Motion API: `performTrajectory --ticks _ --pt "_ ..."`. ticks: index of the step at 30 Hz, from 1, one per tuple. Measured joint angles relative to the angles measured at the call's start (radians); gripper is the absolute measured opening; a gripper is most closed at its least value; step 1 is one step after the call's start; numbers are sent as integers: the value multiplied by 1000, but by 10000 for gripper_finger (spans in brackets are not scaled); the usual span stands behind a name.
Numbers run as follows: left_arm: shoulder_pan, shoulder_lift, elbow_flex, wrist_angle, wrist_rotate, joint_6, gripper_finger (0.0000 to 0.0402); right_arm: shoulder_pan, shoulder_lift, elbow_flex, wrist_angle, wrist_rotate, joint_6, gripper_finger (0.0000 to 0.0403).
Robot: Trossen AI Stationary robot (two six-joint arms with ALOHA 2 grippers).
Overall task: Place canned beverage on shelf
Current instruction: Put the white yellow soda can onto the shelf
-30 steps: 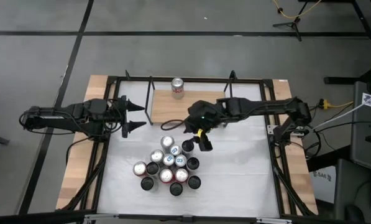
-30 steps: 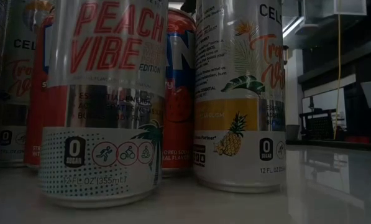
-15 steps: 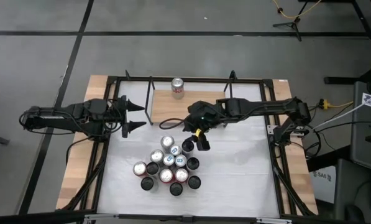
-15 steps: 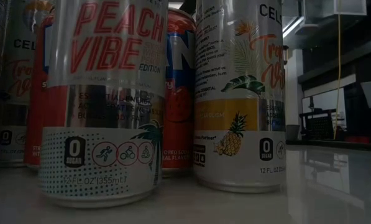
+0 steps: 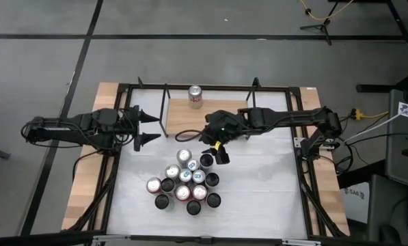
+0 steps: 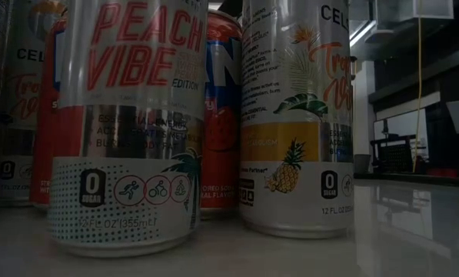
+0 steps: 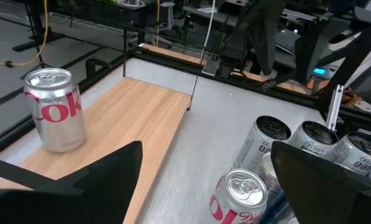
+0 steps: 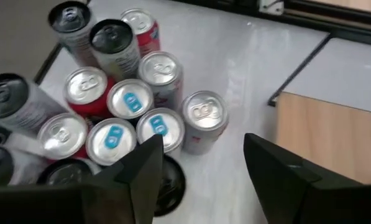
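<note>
cans [image 5: 184, 179] stand clustered mid-table, and the right gripper [image 5: 214, 156] hangs at the far right edge of that cluster, its fingers [image 8: 142, 176] partly spread with nothing between them; in the right wrist view a black-topped can [image 8: 168, 179] sits just below the gap, so it looks like the next pick, though it is not yet held. the left gripper [image 5: 143, 126] waits off the shelf's left end, well clear of the cluster, fingers [image 7: 104, 176] wide and empty.

as for progress, one silver can with red lettering [image 5: 195, 96] is already upright on the shelf [image 5: 207, 117], at its far edge; the rest of the board is bare, so i judge the job has barely begun.

in the way: the cans stand touching, so closing on the black-topped one risks nudging its neighbours, above all the silver can [image 8: 203, 121] beside it. the shelf's thin black uprights stand at its left and right ends, and a carried can must clear them.
</note>
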Motion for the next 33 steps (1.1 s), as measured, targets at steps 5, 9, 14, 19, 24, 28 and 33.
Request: performTrajectory --ticks 5,9,14,19,24,28,33 --pt "0 0 0 0 -1 -14 349 0 0 0 18 27 2 218" --pt "0 0 0 -1 -1 -14 349 0 0 0 22 28 2 215" --pt "0 0 0 -2 -1 -14 349 0 0 0 21 53 2 219" --pt "0 0 0 -3 -1 -14 349 0 0 0 15 44 2 272" --pt "0 0 0 -3 -1 -14 349 0 -1 0 11 43 2 347" --pt "0 0 0 -3 -1 -14 349 0 -1 0 12 54 2 384" --pt "0 0 0 -3 -1 -14 349 0 -1 0 11 62 2 399"
